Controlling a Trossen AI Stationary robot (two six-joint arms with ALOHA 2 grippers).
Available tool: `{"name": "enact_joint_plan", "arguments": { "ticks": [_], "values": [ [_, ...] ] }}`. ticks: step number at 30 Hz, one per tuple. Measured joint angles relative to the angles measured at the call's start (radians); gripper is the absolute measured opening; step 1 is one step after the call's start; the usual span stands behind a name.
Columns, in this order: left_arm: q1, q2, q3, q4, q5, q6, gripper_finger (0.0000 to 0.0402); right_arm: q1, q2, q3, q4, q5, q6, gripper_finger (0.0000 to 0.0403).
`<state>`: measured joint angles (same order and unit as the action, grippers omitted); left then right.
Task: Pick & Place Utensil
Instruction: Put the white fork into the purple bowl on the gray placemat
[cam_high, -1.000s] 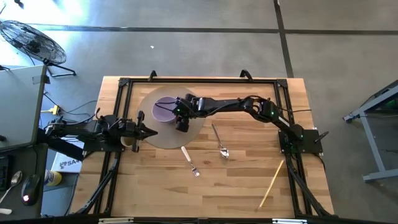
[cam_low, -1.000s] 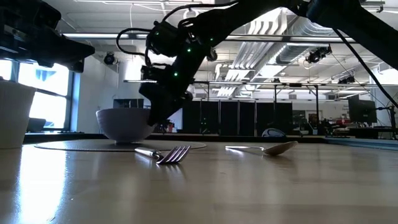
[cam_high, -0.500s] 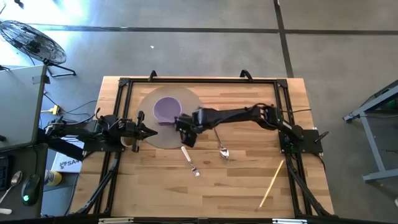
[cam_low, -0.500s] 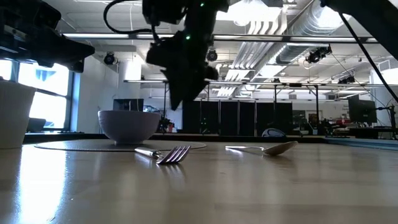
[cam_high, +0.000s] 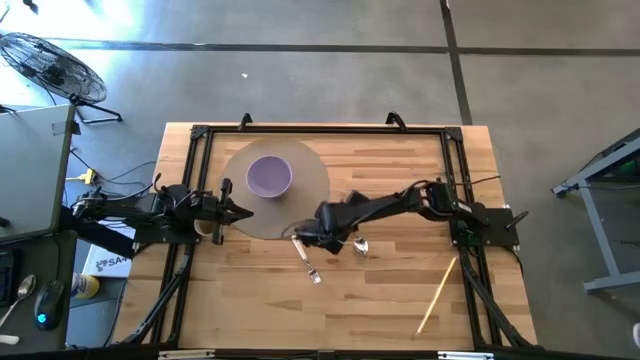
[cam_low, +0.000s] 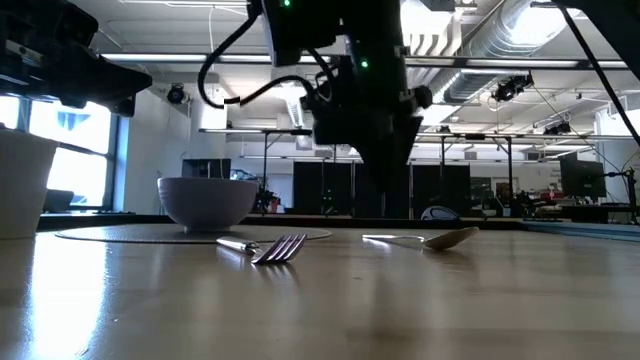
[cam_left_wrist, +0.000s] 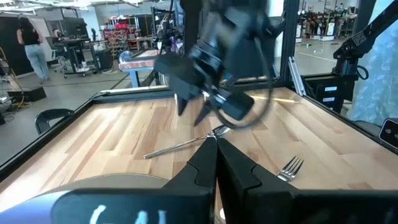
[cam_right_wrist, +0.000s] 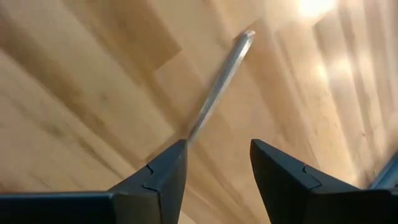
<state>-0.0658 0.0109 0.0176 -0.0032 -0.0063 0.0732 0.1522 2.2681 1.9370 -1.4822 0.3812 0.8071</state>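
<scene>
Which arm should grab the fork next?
Left, probably. The right gripper hangs open over the spoon, with a utensil handle visible between its fingers. The left gripper sits shut with its fingertips over the mat's left edge.

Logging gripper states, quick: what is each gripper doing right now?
Left gripper: shut, empty, over the mat's left edge.
Right gripper: open, empty, over the spoon's handle.
</scene>
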Motion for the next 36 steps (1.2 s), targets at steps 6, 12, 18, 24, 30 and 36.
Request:
{"name": "enact_joint_plan", "arguments": {
  "ticks": [6, 12, 18, 24, 30, 36],
  "values": [
    [0.000, 0.000, 0.000, 0.014, -0.004, 0.000, 0.0000, 0.066, 0.001, -0.078, 0.002, 0.059, 0.075, 0.0150],
    [0.000, 0.000, 0.000, 0.064, 0.001, -0.033, 0.0000, 0.157, -0.002, -0.072, 0.093, 0.087, 0.177, 0.0132],
    [0.000, 0.007, 0.000, 0.081, 0.140, -0.140, 0.0000, 0.226, -0.002, -0.071, 0.227, 0.173, 0.157, 0.0130],
    [0.000, 0.047, 0.000, 0.170, 0.173, -0.183, 0.0000, 0.242, -0.002, -0.071, 0.258, 0.286, 0.156, 0.0129],
    [-0.003, 0.192, 0.000, 0.331, 0.301, -0.197, 0.0000, 0.232, -0.004, -0.071, 0.252, 0.363, 0.119, 0.0129],
    [-0.087, 0.445, 0.005, 0.539, 0.277, -0.219, 0.0019, 0.234, -0.026, -0.071, 0.233, 0.367, 0.135, 0.0128]
  ]
}}
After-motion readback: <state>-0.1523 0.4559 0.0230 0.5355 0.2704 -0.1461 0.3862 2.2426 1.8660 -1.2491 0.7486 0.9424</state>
